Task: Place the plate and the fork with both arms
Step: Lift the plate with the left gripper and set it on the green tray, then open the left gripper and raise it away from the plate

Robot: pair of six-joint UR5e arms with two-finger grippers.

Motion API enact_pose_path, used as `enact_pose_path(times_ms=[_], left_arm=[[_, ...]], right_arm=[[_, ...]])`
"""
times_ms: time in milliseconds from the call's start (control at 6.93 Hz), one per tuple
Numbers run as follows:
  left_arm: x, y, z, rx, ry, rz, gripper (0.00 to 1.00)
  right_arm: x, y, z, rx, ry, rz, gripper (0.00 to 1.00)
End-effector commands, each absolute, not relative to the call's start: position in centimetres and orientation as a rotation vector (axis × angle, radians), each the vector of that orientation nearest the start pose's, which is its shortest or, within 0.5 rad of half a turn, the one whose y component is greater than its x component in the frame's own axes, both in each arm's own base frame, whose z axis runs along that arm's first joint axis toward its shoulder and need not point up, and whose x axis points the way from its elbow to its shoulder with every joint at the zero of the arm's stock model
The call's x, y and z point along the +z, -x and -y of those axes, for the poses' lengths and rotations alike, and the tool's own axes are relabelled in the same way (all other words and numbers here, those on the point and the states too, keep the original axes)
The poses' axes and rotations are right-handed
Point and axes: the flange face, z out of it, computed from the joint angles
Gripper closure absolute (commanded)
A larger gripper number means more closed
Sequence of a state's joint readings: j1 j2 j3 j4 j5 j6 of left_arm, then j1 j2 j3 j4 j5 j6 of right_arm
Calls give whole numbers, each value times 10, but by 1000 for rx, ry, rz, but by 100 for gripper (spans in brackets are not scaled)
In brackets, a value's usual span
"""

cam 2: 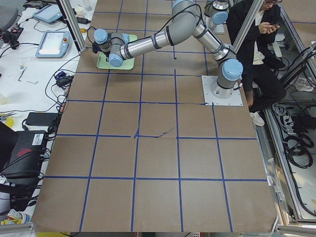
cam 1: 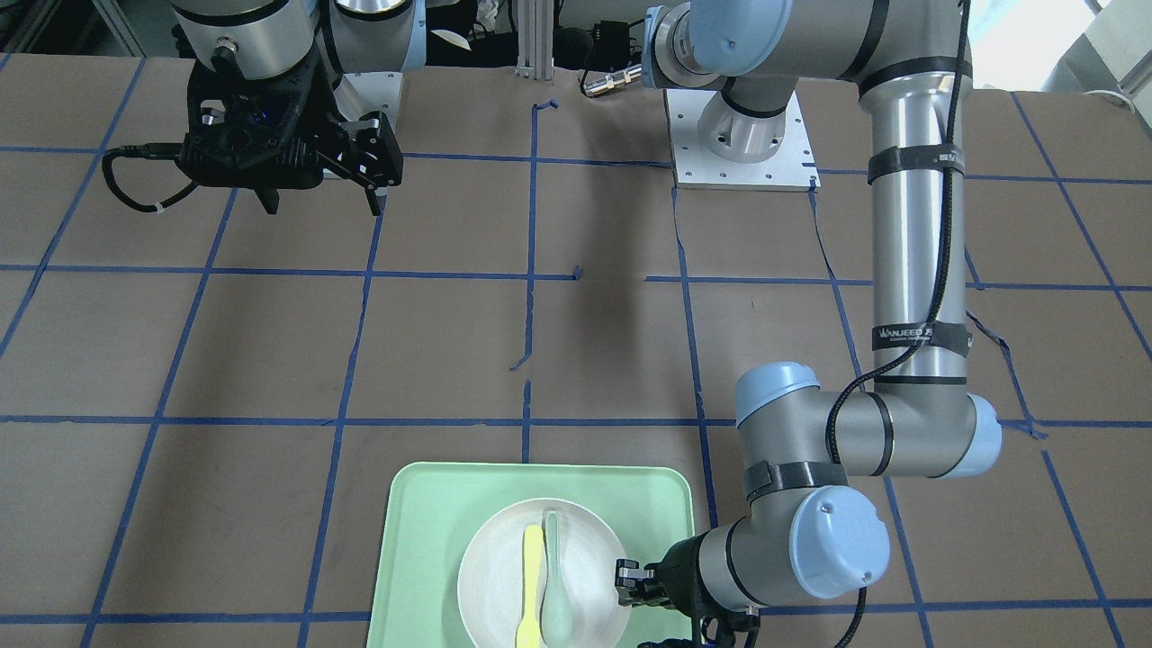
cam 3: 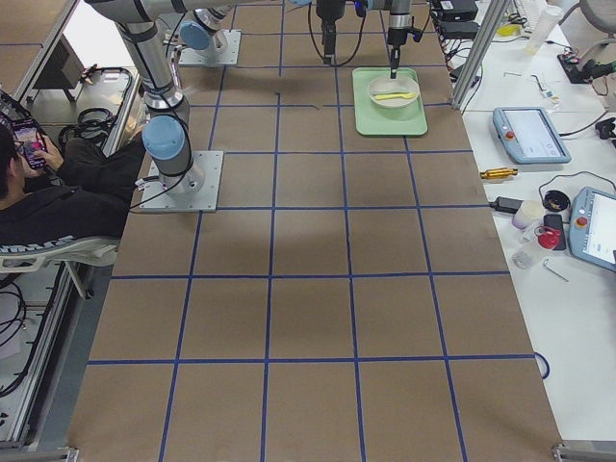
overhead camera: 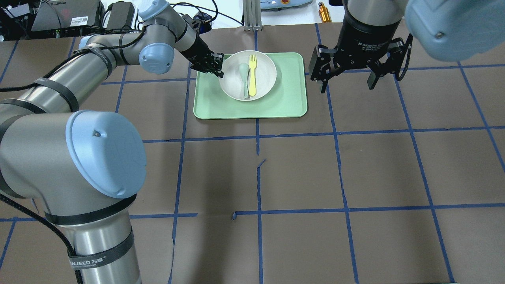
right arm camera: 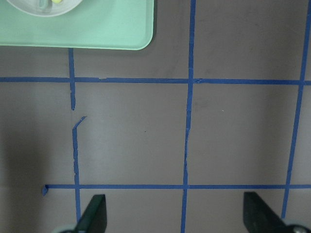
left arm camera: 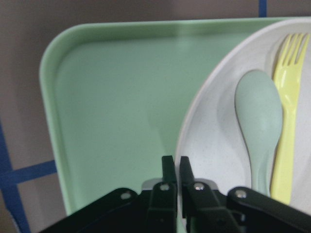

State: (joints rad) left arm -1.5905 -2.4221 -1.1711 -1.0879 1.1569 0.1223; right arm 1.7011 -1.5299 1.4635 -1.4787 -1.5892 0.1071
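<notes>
The off-white plate (overhead camera: 265, 70) lies on the mint-green tray (overhead camera: 292, 103) at the table's far middle. The yellow fork (overhead camera: 252, 75) lies in the plate beside a pale grey-green spoon (overhead camera: 245, 77). My left gripper (overhead camera: 215, 68) is at the plate's left rim. In the left wrist view its fingers (left arm camera: 168, 167) are pinched together on the rim of the plate (left arm camera: 214, 160), with the fork (left arm camera: 286, 136) and spoon (left arm camera: 260, 121) just beyond. My right gripper (overhead camera: 347, 82) is open and empty, above the bare table to the right of the tray.
The brown table (overhead camera: 300, 177) carries a blue tape grid. The tray's corner (right arm camera: 97, 29) shows at the top left of the right wrist view. A gold cylinder (overhead camera: 323, 12) and cables lie beyond the far edge. A seated person (cam 2: 256, 49) is by the robot's base.
</notes>
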Motion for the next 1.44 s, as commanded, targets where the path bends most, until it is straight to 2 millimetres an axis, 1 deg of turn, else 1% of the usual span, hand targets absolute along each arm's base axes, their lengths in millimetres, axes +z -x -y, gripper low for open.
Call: enact_pose_path(times_ms=[0,144,289,433,577,722,866,1010,1155,1299], left_arm=[[176,182,767,-65,-268,-3455,100],[179,179,768,-79,-262,-3443,100],[182,180,769,-121,-246,-3447,34],[190,180,765,-219,-250,-3437,0],[202,174,756,-267,-247,-3435,0],[232,153,742,-302,-206,-3424,0],[274,143,714,-343,-191,-3362,0],[327,126,673,-374,-155,-3165,0],[365,128,631,-336,-147,-3148,0],[411,135,593,-251,-76,-3166,0]], right_arm=[[511,-196,485,35,39,-3162,0],[511,-196,485,35,39,-3162,0],[511,-196,485,35,39,-3162,0],[510,-196,485,37,39,-3162,0],[510,-196,485,38,39,-3162,0],[510,-196,485,38,39,-3162,0],[510,-196,485,39,42,-3166,0],[507,-195,484,48,42,-3171,0],[503,-195,480,55,42,-3173,0],[502,-194,481,47,62,-3178,0]])
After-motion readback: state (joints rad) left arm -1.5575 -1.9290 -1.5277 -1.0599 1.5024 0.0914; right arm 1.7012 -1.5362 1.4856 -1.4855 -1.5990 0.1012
